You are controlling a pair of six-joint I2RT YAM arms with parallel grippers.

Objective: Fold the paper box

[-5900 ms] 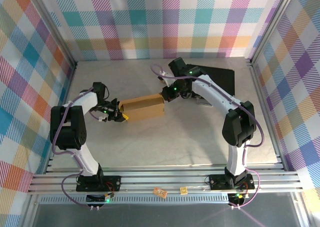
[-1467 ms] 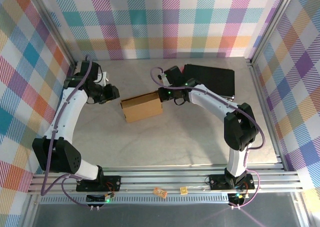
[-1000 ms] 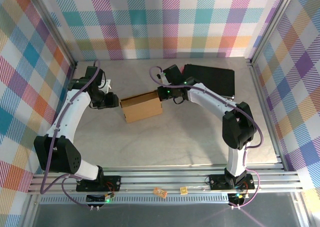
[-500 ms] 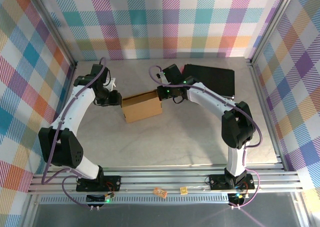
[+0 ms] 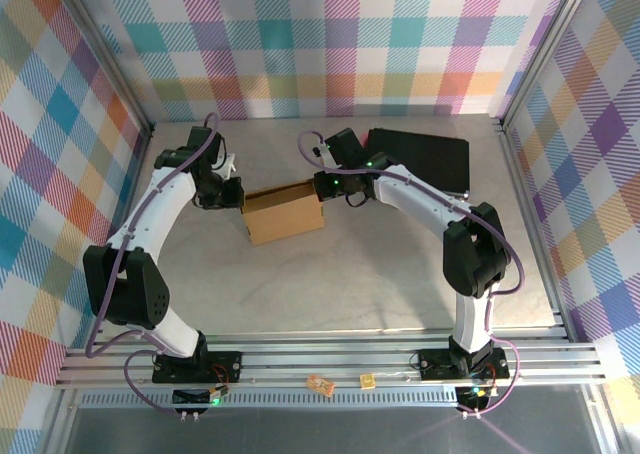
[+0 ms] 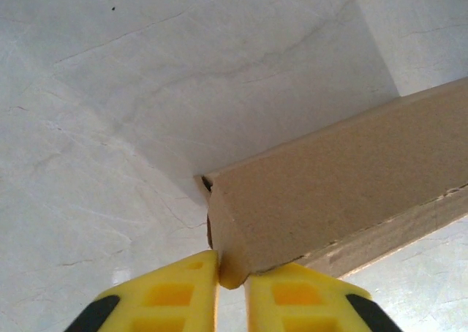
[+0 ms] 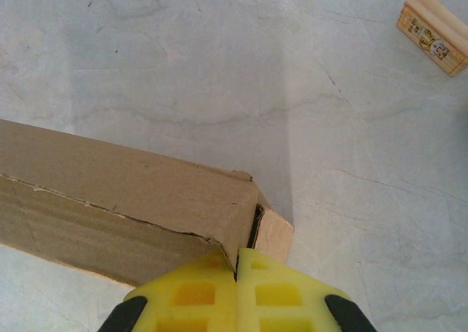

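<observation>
left end effector (image 5: 232,196) has swung in, pinching the paper box (image 5: 285,214) mid-frame by its left corner; right end effector (image 5: 325,187) pressed together at its right end.

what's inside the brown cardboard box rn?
The brown corrugated cardboard box is open at the top, with its bare inner wall showing and no contents in view. A thin dark slit at one corner reveals nothing. The box sits on the pale marbled tabletop.
</observation>
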